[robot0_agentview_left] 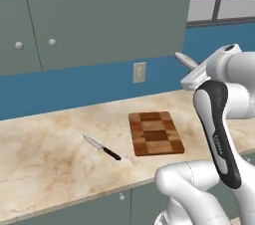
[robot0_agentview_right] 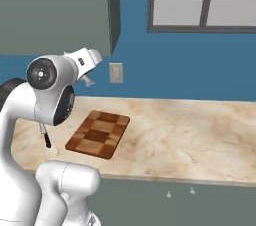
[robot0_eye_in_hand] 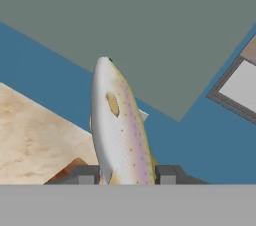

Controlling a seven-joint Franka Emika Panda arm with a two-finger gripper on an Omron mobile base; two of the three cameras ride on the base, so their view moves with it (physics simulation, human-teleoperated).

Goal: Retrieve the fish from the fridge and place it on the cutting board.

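Observation:
In the hand view my gripper is shut on the fish, a pale silvery body with a pinkish flank that stands up between the two fingers. The left base view shows the fish sticking out of the hand, in the air above and behind the right end of the checkered cutting board. In the right base view the hand hangs over the counter behind the cutting board. A corner of the board shows low in the hand view. The fridge is out of view.
A black-handled knife lies on the marble counter left of the board, partly hidden by the arm in the right base view. A wall outlet sits on the blue backsplash. Grey upper cabinets hang above, and a window is to the right.

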